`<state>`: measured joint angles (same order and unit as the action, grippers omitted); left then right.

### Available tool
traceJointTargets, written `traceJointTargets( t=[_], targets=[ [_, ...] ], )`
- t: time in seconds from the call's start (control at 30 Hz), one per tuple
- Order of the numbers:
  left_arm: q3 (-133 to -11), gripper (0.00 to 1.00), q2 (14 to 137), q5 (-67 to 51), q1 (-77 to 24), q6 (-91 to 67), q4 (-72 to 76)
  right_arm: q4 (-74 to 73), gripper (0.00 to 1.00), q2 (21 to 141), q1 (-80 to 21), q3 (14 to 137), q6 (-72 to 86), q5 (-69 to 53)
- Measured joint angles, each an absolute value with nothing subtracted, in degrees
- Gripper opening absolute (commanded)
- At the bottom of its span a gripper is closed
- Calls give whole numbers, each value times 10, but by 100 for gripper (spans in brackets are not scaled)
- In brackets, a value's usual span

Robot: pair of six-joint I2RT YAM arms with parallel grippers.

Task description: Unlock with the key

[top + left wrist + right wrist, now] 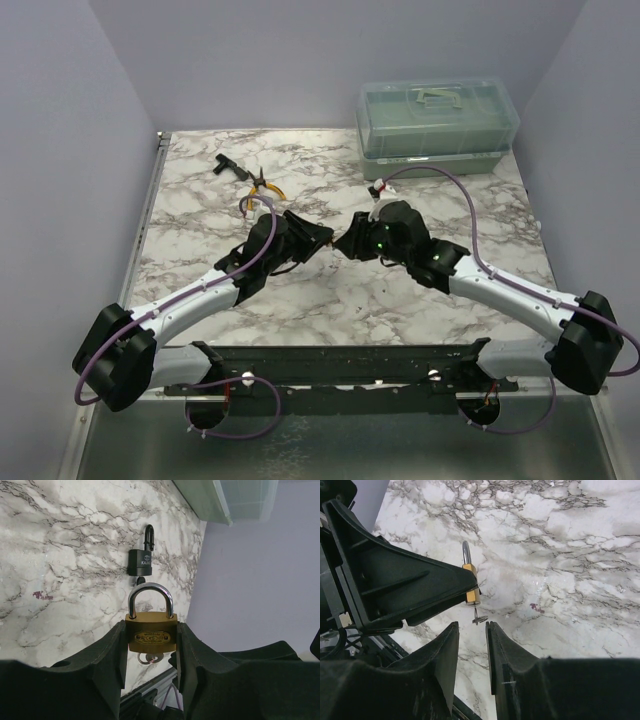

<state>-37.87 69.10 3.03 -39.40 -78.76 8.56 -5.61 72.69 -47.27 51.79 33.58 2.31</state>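
Note:
My left gripper (pixel 150 647) is shut on the body of a small brass padlock (pixel 150 635) and holds it above the marble table. Its steel shackle (pixel 150 596) is closed. The tiny silver key (pixel 150 658) sticks out of the padlock's bottom. In the right wrist view the padlock (pixel 473 594) shows at the tip of the left gripper, with the key (pixel 479 617) below it. My right gripper (pixel 472 630) is open and empty, its fingertips just short of the key, one on each side. In the top view the two grippers (pixel 322 240) (pixel 352 243) meet tip to tip at mid-table.
A black padlock (pixel 141 561) lies on the table beyond the brass one. Yellow-handled pliers (pixel 262 190) and a small black tool (pixel 228 166) lie at the back left. A translucent green toolbox (pixel 437 125) stands at the back right. Walls close three sides.

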Motion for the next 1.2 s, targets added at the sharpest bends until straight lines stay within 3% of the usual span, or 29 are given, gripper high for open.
traceJointTargets(
  t=[0.83,1.2],
  targets=[
    [-382,0,691,20,-394,-786,89,-52,24,751,-473,515,338,30],
    [-381,0,691,15,-394,-786,98,-48,29,755,-473,524,338,22]
  ],
)
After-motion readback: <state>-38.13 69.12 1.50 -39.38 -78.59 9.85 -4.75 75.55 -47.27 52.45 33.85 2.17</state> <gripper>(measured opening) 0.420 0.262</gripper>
